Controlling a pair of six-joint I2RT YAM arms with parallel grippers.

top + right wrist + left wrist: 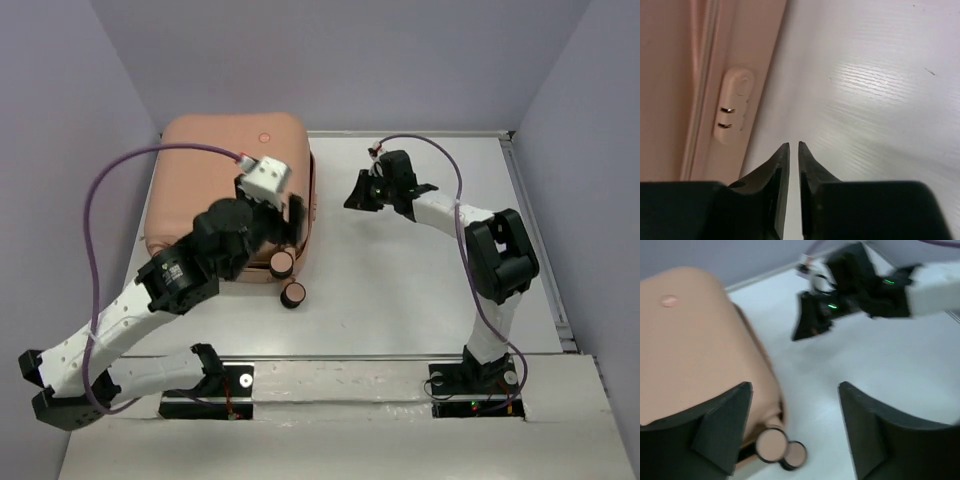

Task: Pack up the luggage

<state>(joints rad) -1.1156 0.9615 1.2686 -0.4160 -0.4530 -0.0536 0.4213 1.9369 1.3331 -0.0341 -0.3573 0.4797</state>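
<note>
The luggage (215, 165) is a peach-pink hard-shell suitcase lying shut and flat at the back left of the table. Its caster wheels (288, 280) stick out at its near right corner. My left gripper (272, 212) hovers over that corner, open and empty. In the left wrist view its jaws (795, 386) straddle the suitcase edge (695, 345) and the wheels (780, 449). My right gripper (356, 196) is shut and empty, just right of the suitcase's side. In the right wrist view its tips (794, 145) point down beside the side wall (670, 75), near the lock (733, 104) and zipper (702, 75).
The white table (420, 290) has a raised rim along its right edge (537, 240) and back. Lilac walls close in on three sides. The right arm (875, 290) shows in the left wrist view. A purple cable (95, 210) loops off the left arm.
</note>
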